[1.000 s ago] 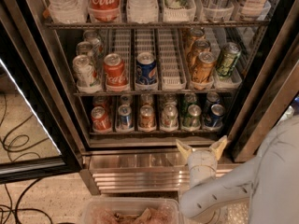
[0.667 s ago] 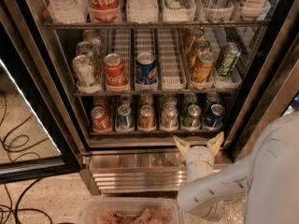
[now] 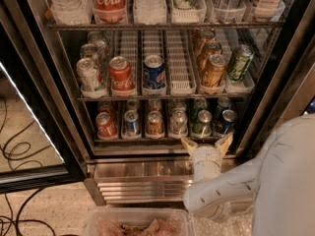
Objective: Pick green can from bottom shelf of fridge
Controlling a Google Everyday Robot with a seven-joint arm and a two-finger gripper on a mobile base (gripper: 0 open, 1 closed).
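Open fridge [image 3: 59, 107] seen from the front, with every position given relative to the green can [image 3: 202, 123]. The green can is standing upright at the front of the bottom shelf [image 3: 142, 141], second lane from the right. A blue can [image 3: 226, 122] is standing just to the right of it and a silver can [image 3: 178, 123] just to the left. An orange can [image 3: 154, 123], a blue-and-silver can [image 3: 131, 124] and a red can [image 3: 106, 125] are sitting further left in the same row. The gripper [image 3: 207, 140] is hovering just below and in front of the green can, outside the shelf's front lip and not touching the can. Its two tan fingers [image 3: 189, 145] are pointing up towards the shelf. The jaws are standing wide apart, holding nothing. The white arm [image 3: 221, 198] is reaching in from the lower right of the green can, with the forearm lying nearly level and the wrist bending upward. A clear plastic tub [image 3: 138, 223] is lying well below the green can, on the floor side of the ribbed steel base
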